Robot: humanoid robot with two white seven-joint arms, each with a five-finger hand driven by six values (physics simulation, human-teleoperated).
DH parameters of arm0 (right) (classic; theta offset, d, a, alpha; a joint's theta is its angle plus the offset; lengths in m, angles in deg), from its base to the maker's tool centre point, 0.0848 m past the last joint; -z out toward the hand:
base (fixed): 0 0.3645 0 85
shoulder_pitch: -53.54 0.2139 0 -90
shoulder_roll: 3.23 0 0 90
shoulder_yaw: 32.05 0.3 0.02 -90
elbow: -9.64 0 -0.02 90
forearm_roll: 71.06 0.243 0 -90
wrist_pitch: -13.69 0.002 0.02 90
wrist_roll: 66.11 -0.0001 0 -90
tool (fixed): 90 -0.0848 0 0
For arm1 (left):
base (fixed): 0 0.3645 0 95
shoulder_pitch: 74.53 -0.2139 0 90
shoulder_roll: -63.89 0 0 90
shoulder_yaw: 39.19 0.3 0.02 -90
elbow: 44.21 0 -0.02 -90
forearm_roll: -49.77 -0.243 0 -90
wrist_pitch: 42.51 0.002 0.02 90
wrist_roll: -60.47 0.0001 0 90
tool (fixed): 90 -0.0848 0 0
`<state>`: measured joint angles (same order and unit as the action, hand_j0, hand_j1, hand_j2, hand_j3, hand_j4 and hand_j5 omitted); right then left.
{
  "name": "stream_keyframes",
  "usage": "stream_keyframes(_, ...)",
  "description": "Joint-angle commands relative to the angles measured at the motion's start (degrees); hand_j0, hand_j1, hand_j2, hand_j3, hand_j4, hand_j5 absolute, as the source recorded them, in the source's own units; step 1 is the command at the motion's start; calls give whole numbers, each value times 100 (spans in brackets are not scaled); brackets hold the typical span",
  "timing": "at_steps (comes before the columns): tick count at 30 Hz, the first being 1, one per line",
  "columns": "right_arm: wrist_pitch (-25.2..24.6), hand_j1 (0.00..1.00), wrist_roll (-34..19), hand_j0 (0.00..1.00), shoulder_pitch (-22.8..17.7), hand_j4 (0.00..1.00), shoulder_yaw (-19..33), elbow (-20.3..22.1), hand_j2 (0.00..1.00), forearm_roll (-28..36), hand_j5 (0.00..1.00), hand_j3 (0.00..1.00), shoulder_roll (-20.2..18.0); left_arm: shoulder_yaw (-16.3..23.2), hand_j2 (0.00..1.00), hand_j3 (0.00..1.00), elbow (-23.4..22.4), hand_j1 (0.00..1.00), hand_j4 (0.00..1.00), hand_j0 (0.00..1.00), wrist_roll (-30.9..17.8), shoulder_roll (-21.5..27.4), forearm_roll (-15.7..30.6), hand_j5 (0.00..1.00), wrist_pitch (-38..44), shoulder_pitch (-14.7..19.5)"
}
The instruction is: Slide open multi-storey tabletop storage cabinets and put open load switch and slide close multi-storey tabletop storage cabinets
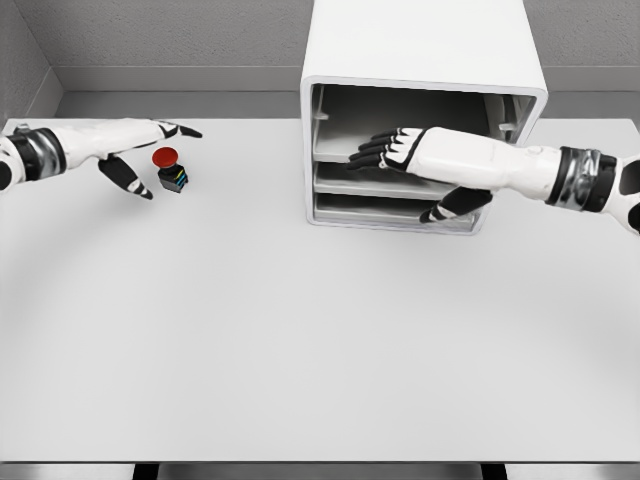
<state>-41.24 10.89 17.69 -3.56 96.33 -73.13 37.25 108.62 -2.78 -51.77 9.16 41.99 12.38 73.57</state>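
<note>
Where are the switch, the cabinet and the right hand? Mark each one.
switch [170,168], head view, on its red button and dark body.
cabinet [420,45], head view, on its white top.
right hand [395,148], head view, on the back of the hand at the cabinet's open front.

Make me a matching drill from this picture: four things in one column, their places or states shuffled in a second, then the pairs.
1. left hand
2. right hand
3. red-capped switch
4. cabinet

A. white, front open, shelves showing
B. on the table, beside open fingers
C. reaching into the open front
D. open, far left of the table

Pairs: 1-D, 2-C, 3-B, 4-A
</note>
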Motion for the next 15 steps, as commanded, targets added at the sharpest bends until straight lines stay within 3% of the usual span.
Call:
stream_keyframes(1, -7, 100, -36, 100, 0, 100, 7, -152, 100, 40, 100, 100, 153, -7, 100, 100, -91, 100, 100, 100, -8, -73, -5, 100, 11, 0)
stream_keyframes(15, -7, 100, -370, 100, 0, 100, 130, -636, 100, 49, 100, 100, 232, 2, 100, 100, -583, 100, 100, 100, -34, -450, -400, 100, 11, 202)
